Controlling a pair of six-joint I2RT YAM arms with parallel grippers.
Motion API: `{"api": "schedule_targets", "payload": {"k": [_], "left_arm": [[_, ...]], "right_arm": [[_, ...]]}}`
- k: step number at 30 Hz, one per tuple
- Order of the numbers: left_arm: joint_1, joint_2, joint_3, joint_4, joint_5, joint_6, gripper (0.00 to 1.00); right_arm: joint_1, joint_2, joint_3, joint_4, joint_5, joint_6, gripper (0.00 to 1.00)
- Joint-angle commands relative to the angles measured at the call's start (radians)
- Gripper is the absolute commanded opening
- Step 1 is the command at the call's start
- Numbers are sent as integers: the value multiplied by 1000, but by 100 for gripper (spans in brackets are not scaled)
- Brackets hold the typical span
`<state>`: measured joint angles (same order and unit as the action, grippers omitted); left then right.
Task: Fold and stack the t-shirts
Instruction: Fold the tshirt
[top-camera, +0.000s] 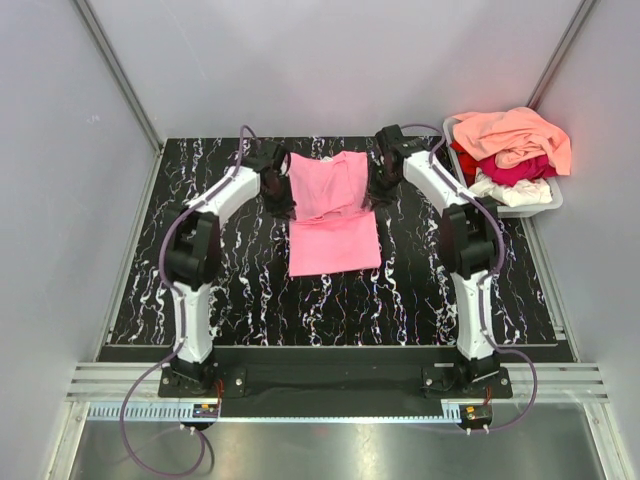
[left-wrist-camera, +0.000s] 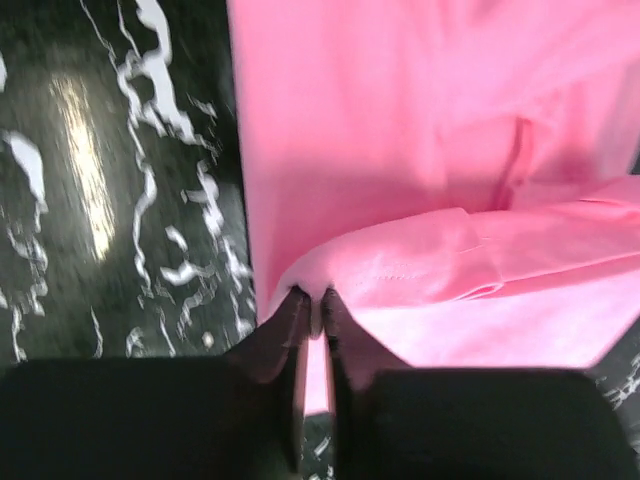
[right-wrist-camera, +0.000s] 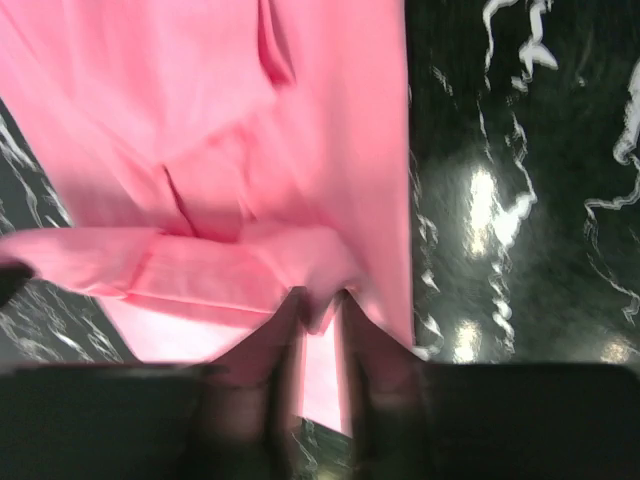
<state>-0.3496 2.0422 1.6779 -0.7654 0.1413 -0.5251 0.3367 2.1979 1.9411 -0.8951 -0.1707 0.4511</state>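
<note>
Now: both grippers pinch the pink t-shirt mid-fold

Seen from above, the pink t-shirt (top-camera: 333, 215) lies on the black, white-veined table (top-camera: 240, 290), just toward 12 o'clock from the centre. Its near half rests flat. Its far half lies rumpled on the table between the two arms; only the held edge across the middle is raised.

The left gripper (top-camera: 280, 195) sits at the shirt's 9 o'clock edge and the right gripper (top-camera: 378, 190) at its 3 o'clock edge. In the left wrist view the left gripper (left-wrist-camera: 312, 297) has its fingers almost together, with a gathered edge of pink cloth caught at the tips. In the right wrist view the right gripper (right-wrist-camera: 320, 300) shows a slightly wider slit, with a fold of the same cloth between the fingers.

At 2 o'clock, off the table's corner, a grey tub (top-camera: 530, 208) holds the waiting pile: a peach-orange t-shirt (top-camera: 515, 135) on top, then a crimson t-shirt (top-camera: 515, 170) and a white t-shirt (top-camera: 510, 188).

This looks like the first shirt's fold across its length, with stacking not yet begun. The next move probably calls for both arms to carry the held edge toward 12 o'clock together and level, so the layers land square. Uneven travel would skew the fold.
</note>
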Motion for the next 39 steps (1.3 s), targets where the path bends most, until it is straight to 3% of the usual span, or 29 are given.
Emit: {"api": "schedule_targets", "payload": {"k": [1, 2, 3, 4, 7, 9, 11, 14, 15, 19, 21, 22, 26, 30, 34, 39], "left_arm": [[49, 94, 159, -34, 89, 27, 31], [64, 116, 198, -43, 98, 27, 35], [70, 136, 242, -84, 98, 20, 38], [80, 171, 334, -103, 104, 13, 44], [96, 207, 533, -179, 115, -1, 51], [98, 169, 565, -181, 116, -6, 55], [97, 109, 501, -152, 124, -13, 60], [92, -54, 242, -13, 122, -38, 60], [89, -127, 112, 17, 123, -42, 60], [61, -262, -145, 136, 119, -65, 58], [31, -299, -213, 184, 118, -81, 57], [9, -306, -260, 196, 121, -87, 55], [-32, -323, -337, 241, 119, -111, 53], [-45, -335, -388, 250, 121, -119, 52], [-46, -347, -391, 222, 113, -102, 51], [-48, -356, -443, 239, 116, -105, 50]], "right_arm": [[-39, 115, 171, -43, -18, -25, 62], [-48, 146, 277, -86, -38, -20, 76], [-57, 178, 338, -111, -49, -19, 82], [-71, 231, 460, -140, -44, -12, 85], [-77, 269, 617, -240, -46, -5, 87], [-76, 196, 584, -231, -55, -3, 87], [-74, 111, 414, -154, -50, -11, 88], [-76, -74, 120, -29, -46, -15, 87], [-76, -146, 55, -4, -50, -18, 84], [-76, -236, -230, 139, -183, -8, 66], [-76, -205, -252, 197, -277, -11, 57], [-76, -185, -232, 203, -300, -12, 47], [-80, -63, -137, 208, -372, -23, 23], [-105, 86, -61, 242, -426, -5, 13], [-143, 177, -36, 321, -522, 15, 12], [-160, 293, -39, 527, -804, 43, 13]]}}
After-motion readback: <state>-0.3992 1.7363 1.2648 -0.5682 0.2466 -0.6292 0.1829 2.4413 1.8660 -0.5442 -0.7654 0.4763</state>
